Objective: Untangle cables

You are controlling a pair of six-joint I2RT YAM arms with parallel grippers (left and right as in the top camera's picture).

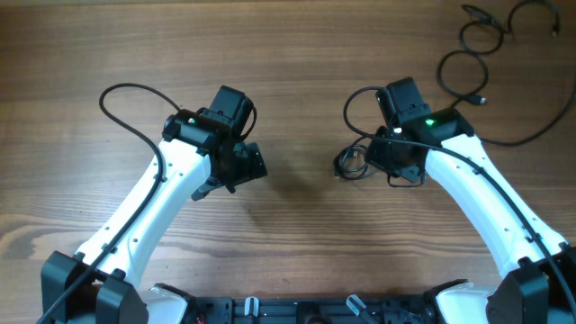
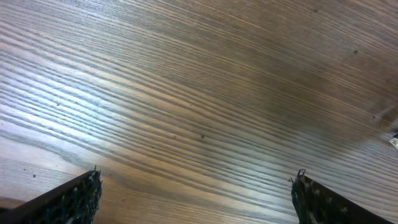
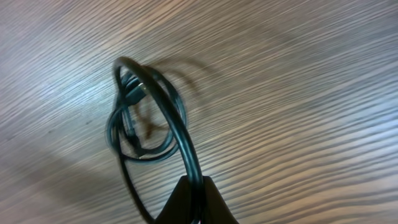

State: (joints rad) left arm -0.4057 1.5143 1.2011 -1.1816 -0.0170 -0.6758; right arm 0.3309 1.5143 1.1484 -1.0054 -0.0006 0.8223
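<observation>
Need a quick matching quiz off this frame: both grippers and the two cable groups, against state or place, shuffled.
Things:
1. left gripper
2. right gripper
3. coiled cable
4. loose cable loops

States or places:
A. far right corner of the table
B. fingers shut on a cable
C. fingers wide apart, nothing between them
D. gripped by one strand, near the middle

Pairs: 1-C, 2-B, 3-D, 4-A

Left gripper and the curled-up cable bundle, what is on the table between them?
Nothing: the overhead view shows only bare wooden table between the left gripper and cable bundle.
</observation>
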